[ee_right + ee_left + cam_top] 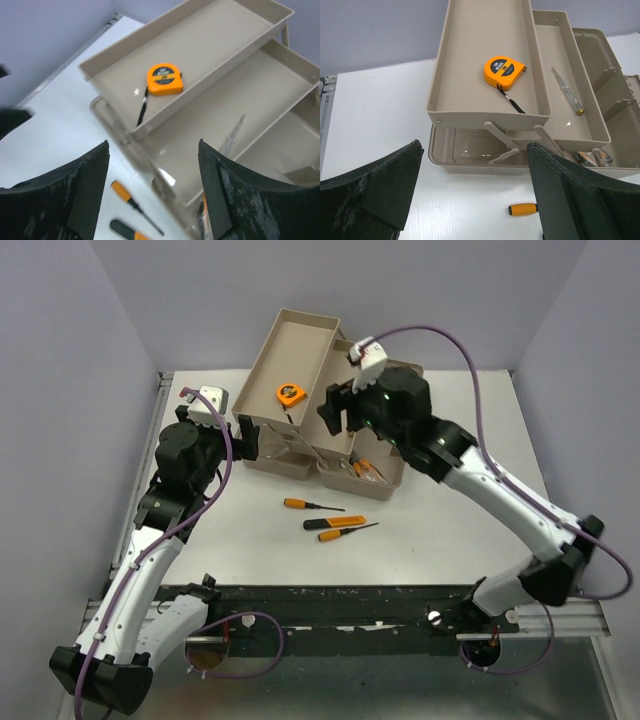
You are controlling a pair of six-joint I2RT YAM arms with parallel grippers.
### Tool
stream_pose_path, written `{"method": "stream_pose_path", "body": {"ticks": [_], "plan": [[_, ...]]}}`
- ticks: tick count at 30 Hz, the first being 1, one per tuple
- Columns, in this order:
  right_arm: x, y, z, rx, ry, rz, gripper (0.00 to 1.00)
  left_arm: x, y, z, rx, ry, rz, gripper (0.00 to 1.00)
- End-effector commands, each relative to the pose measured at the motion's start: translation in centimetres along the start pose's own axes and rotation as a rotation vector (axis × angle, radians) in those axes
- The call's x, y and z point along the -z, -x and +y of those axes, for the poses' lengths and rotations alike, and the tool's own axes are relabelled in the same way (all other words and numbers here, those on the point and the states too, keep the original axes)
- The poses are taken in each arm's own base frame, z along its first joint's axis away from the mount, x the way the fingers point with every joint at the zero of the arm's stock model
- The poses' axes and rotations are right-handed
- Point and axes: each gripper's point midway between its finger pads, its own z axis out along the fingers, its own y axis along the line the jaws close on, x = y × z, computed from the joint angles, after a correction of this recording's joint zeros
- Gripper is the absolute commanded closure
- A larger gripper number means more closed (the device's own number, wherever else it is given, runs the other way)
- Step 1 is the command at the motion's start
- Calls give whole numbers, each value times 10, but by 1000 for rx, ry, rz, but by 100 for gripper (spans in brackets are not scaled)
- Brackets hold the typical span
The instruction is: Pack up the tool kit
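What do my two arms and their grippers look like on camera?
The left arm and right arm have white shells with black joints and bases. A purple cable loops along each to a white wrist camera. The left gripper and right gripper have broad, matte black, scuffed fingers.

I see a white table, lavender walls at nine and three o'clock, and a black rail at six.
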Motion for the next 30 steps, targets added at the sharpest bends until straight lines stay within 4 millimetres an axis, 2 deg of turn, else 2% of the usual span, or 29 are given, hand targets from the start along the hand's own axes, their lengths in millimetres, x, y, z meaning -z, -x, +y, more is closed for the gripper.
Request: {"method": "stream_pose_path", "body": {"ticks": [1,5,6,9,12,13,15,21,25,30], "plan": [[52,-28,47,-33,183,-21,22,0,4,-1,-6,-2,-25,1],[58,-118,74,-65,254,183,28,-5,-1,-2,-4,-7,-6,1],[61,-139,87,-80,306,249,30,-7,-3,-2,-4,-5,0,1],[70,-184,128,-46,433,376,32,-11,-8,-1,-6,-4,16,1],[73,-224,151,111,498,483,34,-13,-12,-1,-7,-5,27,1],[71,-237,153,147,500,518,35,-13,-12,-2,-7,-9,29,1],[62,-263,142,203,445,583,36,-14,-13,-3,-2,-15,33,1],[42,-319,116,359,341,715,37,-14,-13,-4,-3,-17,31,1],[35,-336,101,396,253,752,38,-14,-12,-3,-5,-15,30,1],[33,-343,90,442,207,755,38,-14,-12,-4,-3,-21,32,1]]}}
